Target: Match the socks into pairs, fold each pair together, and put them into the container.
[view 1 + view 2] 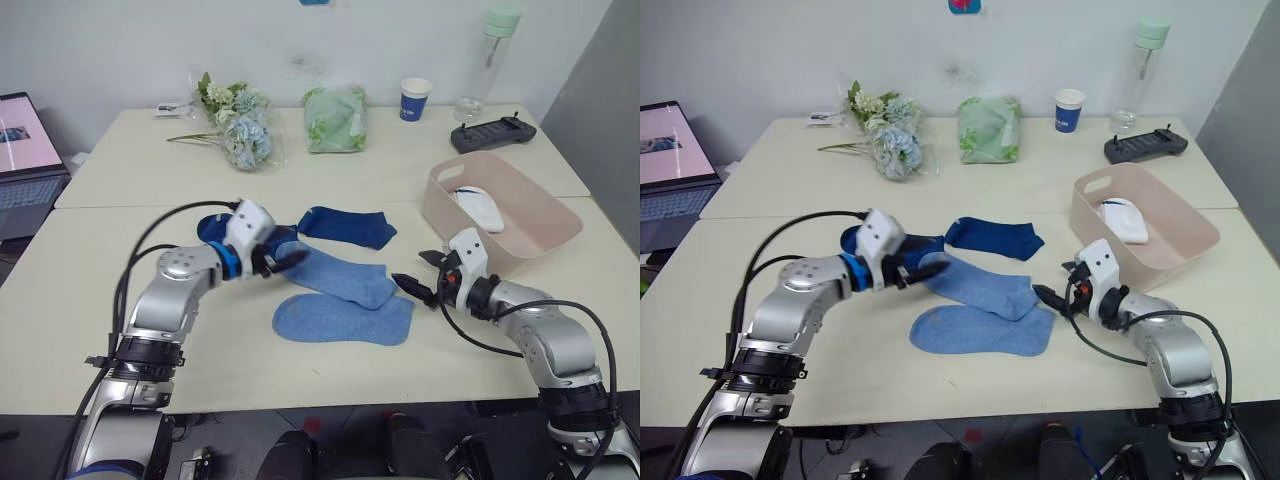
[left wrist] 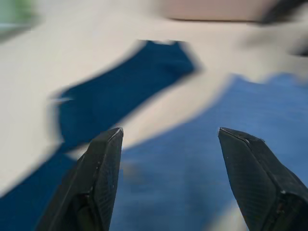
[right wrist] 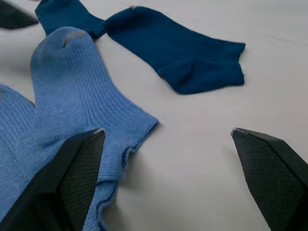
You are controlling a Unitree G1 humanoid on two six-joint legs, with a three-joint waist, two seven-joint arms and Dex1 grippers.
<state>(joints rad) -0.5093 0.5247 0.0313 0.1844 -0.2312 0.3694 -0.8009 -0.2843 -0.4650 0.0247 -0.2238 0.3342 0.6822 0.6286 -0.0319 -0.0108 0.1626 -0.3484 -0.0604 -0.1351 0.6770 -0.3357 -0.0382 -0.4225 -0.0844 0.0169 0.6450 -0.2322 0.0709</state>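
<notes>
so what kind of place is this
Probably an office or lab workroom: pale tables pushed together, an open laptop at the left edge, a paper cup, and a black handheld controller by the plain wall.

No writing can be read anywhere: the white mark on the blue paper cup [image 1: 415,99] at upper right is too small to make out.

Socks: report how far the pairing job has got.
Done: the white socks lie in the pink container. In hand: nothing gripped; the left claw and right claw, both open, flank the two light blue socks. Left: folding the blue pair, then the two navy socks, and binning both.
</notes>
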